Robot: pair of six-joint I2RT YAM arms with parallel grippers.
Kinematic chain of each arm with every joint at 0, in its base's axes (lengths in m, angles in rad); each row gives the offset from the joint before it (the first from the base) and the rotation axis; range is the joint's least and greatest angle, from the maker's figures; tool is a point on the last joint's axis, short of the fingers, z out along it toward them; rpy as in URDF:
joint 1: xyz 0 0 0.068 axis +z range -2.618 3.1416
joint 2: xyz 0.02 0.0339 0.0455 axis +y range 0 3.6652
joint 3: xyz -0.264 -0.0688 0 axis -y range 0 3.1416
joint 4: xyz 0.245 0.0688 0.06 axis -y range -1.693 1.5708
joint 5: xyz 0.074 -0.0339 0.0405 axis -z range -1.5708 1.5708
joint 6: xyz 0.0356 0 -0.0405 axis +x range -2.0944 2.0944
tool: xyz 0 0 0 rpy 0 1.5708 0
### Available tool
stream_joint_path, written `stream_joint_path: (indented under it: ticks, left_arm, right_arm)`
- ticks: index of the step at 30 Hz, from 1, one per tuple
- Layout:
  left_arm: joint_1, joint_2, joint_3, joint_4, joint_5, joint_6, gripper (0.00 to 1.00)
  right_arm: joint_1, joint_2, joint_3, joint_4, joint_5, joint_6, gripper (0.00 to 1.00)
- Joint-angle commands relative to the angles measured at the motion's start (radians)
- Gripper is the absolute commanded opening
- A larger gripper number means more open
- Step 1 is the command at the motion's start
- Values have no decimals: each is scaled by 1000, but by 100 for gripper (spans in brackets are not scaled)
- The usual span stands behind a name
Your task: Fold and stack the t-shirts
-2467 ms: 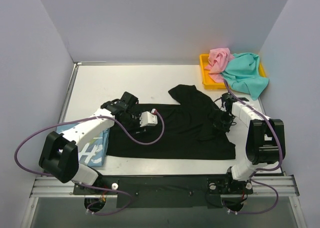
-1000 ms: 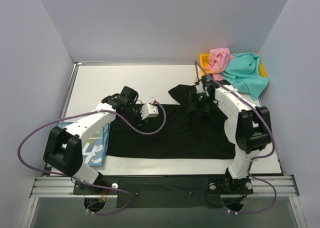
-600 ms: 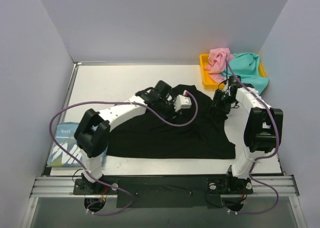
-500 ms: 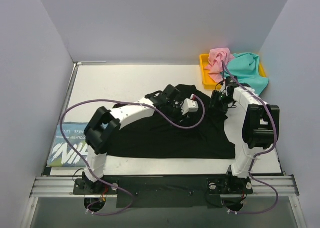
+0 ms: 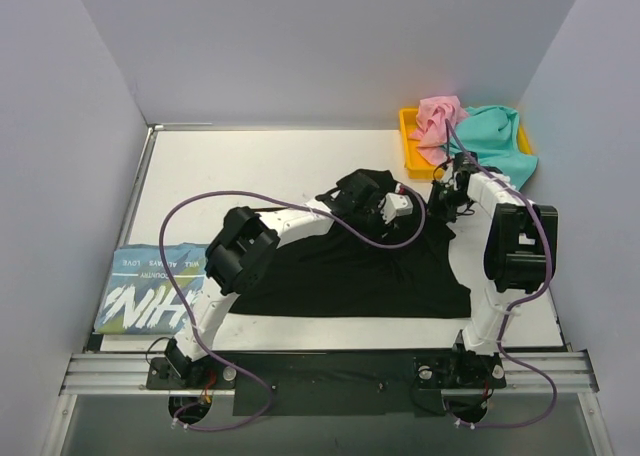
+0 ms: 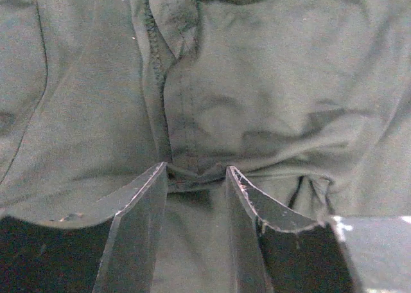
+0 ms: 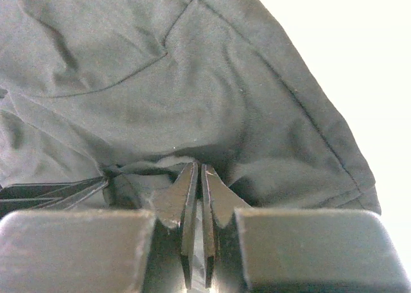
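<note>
A black t-shirt (image 5: 340, 266) lies spread over the middle of the table. My left gripper (image 5: 380, 204) reaches across to its far right part. In the left wrist view this gripper (image 6: 196, 172) is open, tips down on the black cloth (image 6: 257, 81) with a seam bunched between them. My right gripper (image 5: 447, 191) is at the shirt's far right corner. In the right wrist view it (image 7: 197, 168) is shut on a gathered fold of the black shirt (image 7: 160, 81). A light blue t-shirt (image 5: 150, 288) with white lettering lies flat at the near left. Pink (image 5: 438, 116) and teal (image 5: 492, 146) t-shirts are heaped at the far right.
A yellow tray (image 5: 411, 156) at the far right corner holds the pink and teal shirts; the teal one hangs over its edge. Grey walls close in on the left, back and right. Bare white table (image 5: 250, 166) lies behind the black shirt.
My left arm swept from the shirt's left side across to its far right part. My right gripper moved up to the far right corner. The light blue shirt still lies folded flat.
</note>
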Motion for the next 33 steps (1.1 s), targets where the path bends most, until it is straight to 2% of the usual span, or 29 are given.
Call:
stream_joint_path:
  ticks: [1, 4, 11, 14, 15, 16, 17, 20, 22, 24, 25, 27, 29, 33]
  left_arm:
    - [-9, 27, 12, 88, -43, -14, 44]
    - [-9, 31, -5, 82, -57, -1, 34]
    - [-13, 31, -26, 60, -114, 11, 33]
    - [-13, 26, -26, 36, -134, 46, 33]
    - [-13, 26, -25, 31, -134, 51, 33]
    - [-13, 23, -23, 24, -134, 55, 33]
    - [-13, 23, -18, 22, -131, 57, 33]
    - [-22, 24, -8, 19, -134, 72, 33]
    - [-28, 24, 0, 17, -138, 72, 33]
    - [-35, 26, 5, 14, -146, 71, 33]
    - [-38, 26, 8, 13, -149, 71, 33]
    - [-39, 26, 9, 8, -151, 69, 33]
    - [-39, 26, 12, 7, -155, 71, 33]
    - [-39, 21, 20, -7, -164, 77, 33]
  right_arm:
    - [-25, -1, 43, -15, -5, -20, 0]
    - [-45, 4, 51, -5, 0, -24, 0]
    - [-57, 52, 90, -6, 13, -43, 2]
    - [-65, 56, 123, -17, 38, -44, 10]
    - [-71, 55, 130, -22, 50, -44, 16]
    - [-71, 50, 144, -37, 59, -49, 28]
    - [-70, 29, 150, -46, 67, -50, 35]
    - [-62, -53, 120, -45, 168, -21, 38]
    - [-56, -129, 65, -48, 263, 47, 34]
    - [-48, -206, -30, -26, 280, 107, 23]
    - [-43, -253, -107, -11, 271, 127, 11]
    - [-33, -290, -214, 29, 213, 189, 0]
    - [-20, -278, -283, 55, 165, 221, 0]
    - [-43, -214, -350, 78, 184, 246, 0]
